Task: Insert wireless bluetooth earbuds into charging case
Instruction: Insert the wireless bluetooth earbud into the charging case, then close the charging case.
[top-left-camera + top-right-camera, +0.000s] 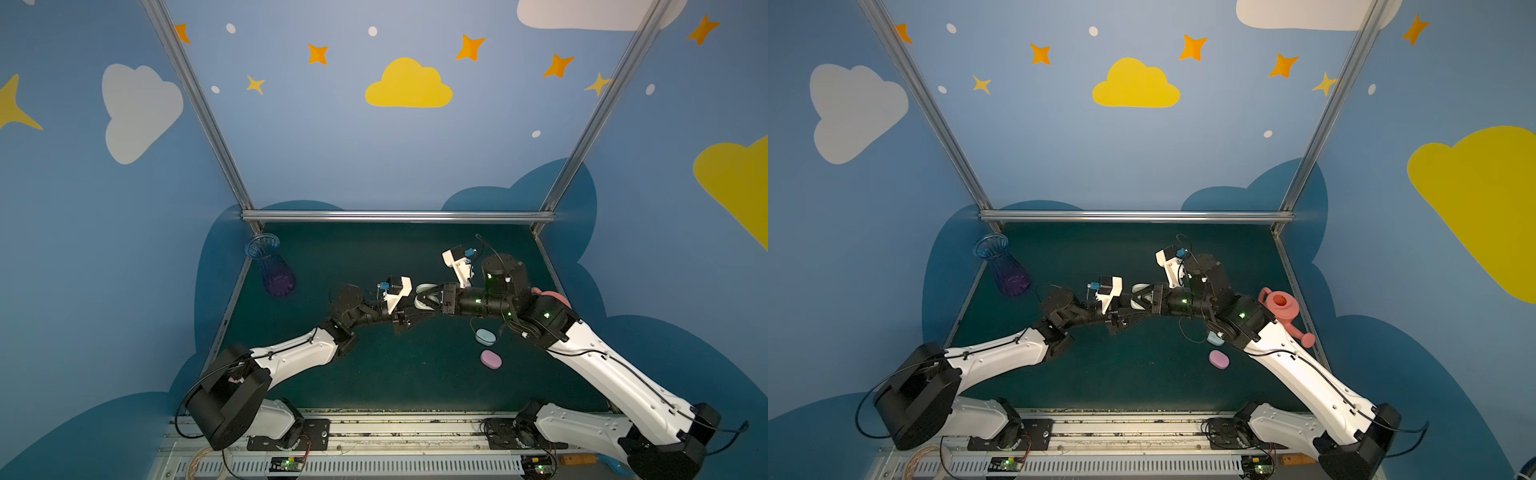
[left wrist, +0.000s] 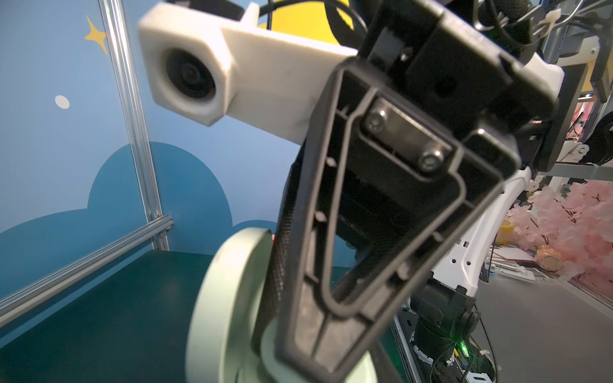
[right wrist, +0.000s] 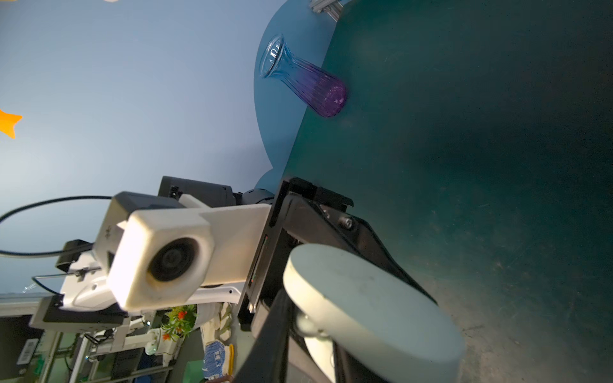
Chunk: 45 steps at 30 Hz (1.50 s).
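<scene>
two pincers at the green case (image 2: 225, 298): left pincer (image 1: 430, 311) clamps it, right pincer (image 1: 422, 299) unclear; blue case (image 1: 485, 336), pink case (image 1: 491, 359) nearby.

Left wrist view: one of the black ribbed fingers (image 2: 365, 232) of the right arm (image 2: 464, 258) fills mid-frame, out of focus, and covers most of the pale green oval plastic case (image 2: 229, 298). The case is blurred and cut off at the picture's edge. Right wrist view: case (image 3: 371, 308) is cut off too and its inside is hidden, so can't tell if any earbuds sit in it. Whitish lump (image 3: 308, 326) under the lid is too blurred to identify. Both top views: case is mostly buried among the fingers, and the right arm's finger gap is unreadable. In a top view the pale blue oval case (image 1: 1215, 340) is half behind the right arm. In a top view the salmon-pink plastic watering can (image 1: 552, 295) is almost wholly behind it.
</scene>
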Each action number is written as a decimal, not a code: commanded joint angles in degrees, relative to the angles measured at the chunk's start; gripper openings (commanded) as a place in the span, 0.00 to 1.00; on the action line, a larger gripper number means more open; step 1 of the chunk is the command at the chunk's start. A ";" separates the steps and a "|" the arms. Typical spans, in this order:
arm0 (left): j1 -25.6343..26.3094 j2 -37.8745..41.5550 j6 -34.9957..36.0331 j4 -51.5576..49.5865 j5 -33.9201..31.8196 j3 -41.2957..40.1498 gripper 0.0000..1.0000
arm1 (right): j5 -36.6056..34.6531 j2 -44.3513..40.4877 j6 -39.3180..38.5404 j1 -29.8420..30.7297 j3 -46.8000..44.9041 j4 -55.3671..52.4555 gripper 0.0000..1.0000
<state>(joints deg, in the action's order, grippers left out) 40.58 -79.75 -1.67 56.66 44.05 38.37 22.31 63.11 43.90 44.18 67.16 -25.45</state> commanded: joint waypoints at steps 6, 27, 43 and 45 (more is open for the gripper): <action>0.01 2.00 0.68 2.22 -0.99 0.44 0.04 | -1.03 -1.15 -0.77 -0.07 -0.23 -3.39 0.34; 0.01 2.36 0.88 -0.14 0.64 -0.08 0.04 | -6.52 6.34 -14.04 -5.74 20.35 -23.59 0.51; -0.09 2.66 1.23 -0.66 -0.28 -0.19 0.04 | -0.14 4.86 -9.82 -3.47 14.31 -20.51 0.33; -0.09 2.54 1.24 -0.57 -0.39 0.01 0.04 | -0.05 4.74 -9.54 -2.66 13.18 -20.96 0.33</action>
<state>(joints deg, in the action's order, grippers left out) 40.56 -78.19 -0.95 55.44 43.92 38.17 21.08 68.69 32.88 40.51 81.56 -46.96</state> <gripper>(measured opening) 0.387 0.333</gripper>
